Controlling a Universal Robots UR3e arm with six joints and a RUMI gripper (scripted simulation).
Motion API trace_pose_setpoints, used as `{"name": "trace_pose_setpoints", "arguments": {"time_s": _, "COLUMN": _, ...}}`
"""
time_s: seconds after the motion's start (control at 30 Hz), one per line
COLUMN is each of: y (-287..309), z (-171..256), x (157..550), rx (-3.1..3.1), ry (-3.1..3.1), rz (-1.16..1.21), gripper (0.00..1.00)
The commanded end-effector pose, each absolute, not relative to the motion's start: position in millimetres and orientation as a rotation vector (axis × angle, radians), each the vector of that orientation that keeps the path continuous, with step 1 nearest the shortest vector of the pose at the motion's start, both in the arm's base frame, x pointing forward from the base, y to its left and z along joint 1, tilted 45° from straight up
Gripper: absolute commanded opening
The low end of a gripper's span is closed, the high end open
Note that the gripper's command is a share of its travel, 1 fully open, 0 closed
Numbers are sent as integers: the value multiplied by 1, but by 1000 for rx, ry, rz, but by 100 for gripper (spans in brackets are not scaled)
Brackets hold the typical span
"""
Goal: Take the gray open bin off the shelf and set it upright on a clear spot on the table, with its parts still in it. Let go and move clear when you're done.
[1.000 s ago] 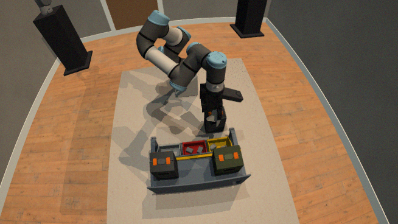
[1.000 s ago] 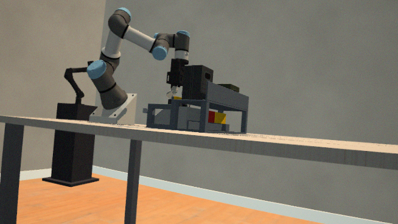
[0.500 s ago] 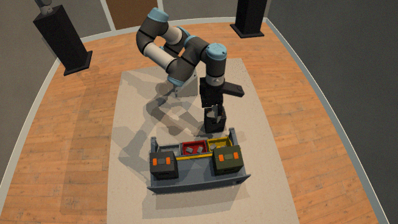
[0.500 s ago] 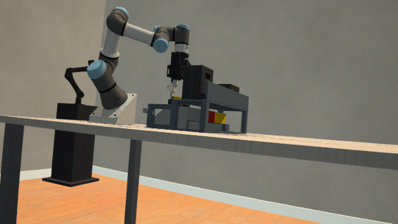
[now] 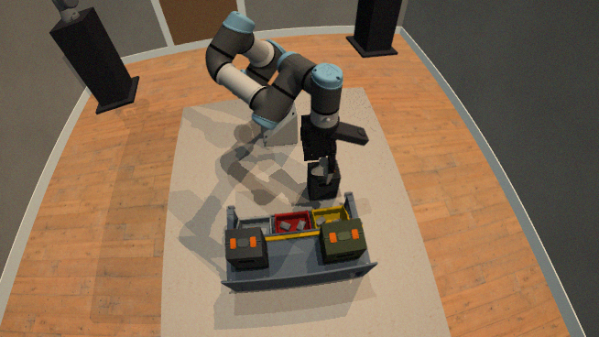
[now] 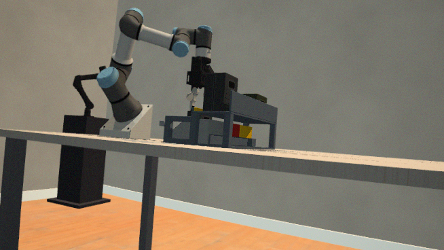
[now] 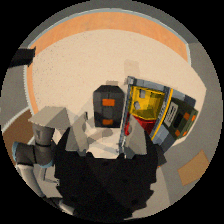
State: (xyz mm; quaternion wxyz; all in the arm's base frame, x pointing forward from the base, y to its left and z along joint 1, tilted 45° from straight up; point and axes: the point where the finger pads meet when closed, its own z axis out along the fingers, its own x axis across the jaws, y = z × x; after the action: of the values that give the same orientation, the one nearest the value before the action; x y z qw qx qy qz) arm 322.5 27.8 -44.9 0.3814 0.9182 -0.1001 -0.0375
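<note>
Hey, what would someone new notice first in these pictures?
The blue-capped arm bends over the table, its pincer open just above a dark box on the arm's side of the shelf. In the shelf, a red bin and a yellow bin stand out, with a black case and a green case, both orange-latched, on top.

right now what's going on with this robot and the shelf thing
A single robot arm is reaching down behind the shelf, with its gripper open and holding nothing, right over a dark case standing on the table. Whether the fingers touch that case is unclear. The gray open bin it is meant to fetch sits on the lower shelf level, beside the red bin and the yellow bin.
</note>
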Motion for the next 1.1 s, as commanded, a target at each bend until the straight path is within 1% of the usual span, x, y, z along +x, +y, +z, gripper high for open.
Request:
{"name": "trace_pose_setpoints", "arguments": {"time_s": 0.0, "y": 27, "z": -46, "x": 323, "rx": 2344, "ry": -256, "rz": -94, "gripper": 58}}
{"name": "trace_pose_setpoints", "arguments": {"time_s": 0.83, "y": 24, "z": -48, "x": 322, "rx": 2344, "ry": -256, "rz": -94, "gripper": 58}}
{"name": "trace_pose_setpoints", "arguments": {"time_s": 1.0, "y": -12, "z": -16, "x": 334, "rx": 2344, "ry": -256, "rz": -93, "gripper": 58}}
{"name": "trace_pose_setpoints", "arguments": {"time_s": 1.07, "y": -12, "z": -16, "x": 334, "rx": 2344, "ry": -256, "rz": -93, "gripper": 58}}
